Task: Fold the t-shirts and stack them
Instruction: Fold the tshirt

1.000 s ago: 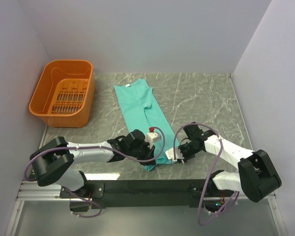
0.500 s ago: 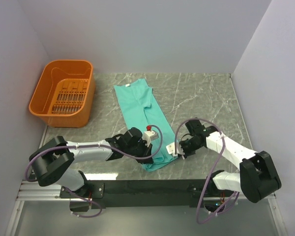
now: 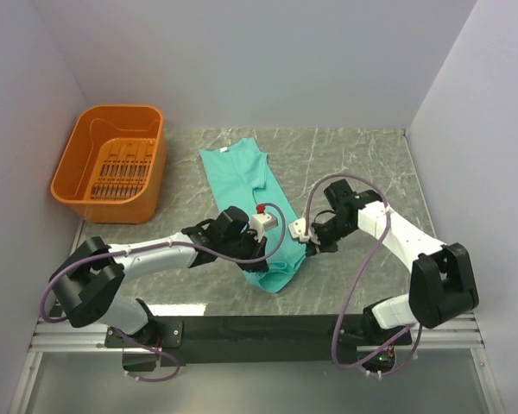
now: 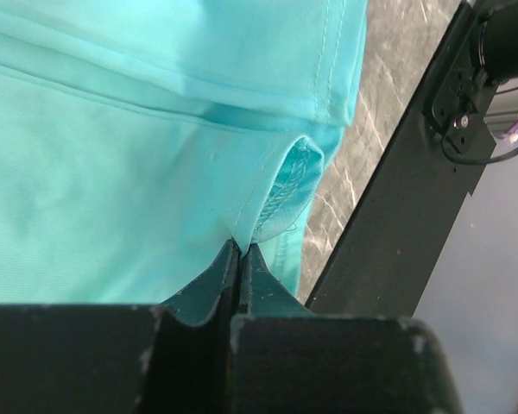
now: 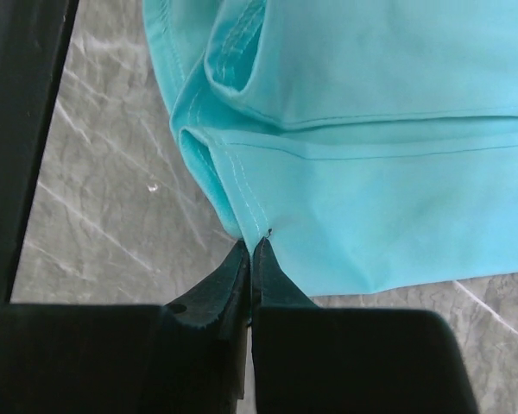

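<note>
t-shirt folded lengthwise, near hem pinched by left hand and right hand, basket well apart

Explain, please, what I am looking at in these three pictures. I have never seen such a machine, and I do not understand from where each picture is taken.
This is a robot with a left arm and a right arm, bolted at the near edge of a marble-patterned table. The wide picture comes from a fixed camera above and behind them. The two close pictures come from small cameras on the wrists, each looking along its own pincer. On the table lies a teal-green t-shirt, folded into a narrow strip; at the far left stands an orange slotted basket. The left pincer is shut on the shirt's near end, and the right pincer is shut on a hem there too.
</note>
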Controlling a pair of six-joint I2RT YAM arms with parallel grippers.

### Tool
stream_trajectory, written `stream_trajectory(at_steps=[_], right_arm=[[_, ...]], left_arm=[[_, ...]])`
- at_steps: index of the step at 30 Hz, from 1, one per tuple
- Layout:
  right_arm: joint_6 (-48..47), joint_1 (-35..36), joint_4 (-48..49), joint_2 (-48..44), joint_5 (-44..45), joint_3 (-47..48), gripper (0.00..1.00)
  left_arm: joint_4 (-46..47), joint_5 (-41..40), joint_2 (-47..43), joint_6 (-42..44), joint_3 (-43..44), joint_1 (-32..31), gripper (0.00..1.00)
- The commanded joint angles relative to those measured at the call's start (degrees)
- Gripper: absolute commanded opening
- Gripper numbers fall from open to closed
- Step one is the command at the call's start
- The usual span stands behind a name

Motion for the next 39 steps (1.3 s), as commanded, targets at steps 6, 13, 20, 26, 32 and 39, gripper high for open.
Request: stream_trajectory(at_steps=[6,13,20,26,32,39], right_arm=[[8.9,-1.9,-2.8,6.6,-6.7,10.6,0.0],[19.9,-3.1,-1.2,14.4,-9.0,20.5,0.0],[30.8,-3.6,2.0,24.8,-10.1,31.7,0.0],[39.5,-3.6,4.9,32.4,-10.0,41.3,0.0],[48.3,-3.4,10.0,37.6,-8.5,48.6,0.0],[61.0,-2.6,18.3,42.7,-2.8,55.1,0.0]], left_arm=[[-2.2,4.7,-1.0,4.3,4.8,5.4,0.01],[-3.2,7.1,1.6,6.1,7.9,10.5,0.01],[-7.3,8.9,4.2,9.6,13.2,17.8,0.01],[-10.4,10.7,8.8,12.3,18.7,24.3,0.01],[-11.7,11.6,14.6,13.9,25.2,29.7,0.01],[-14.2,11.9,21.2,14.8,33.4,34.1,0.01]])
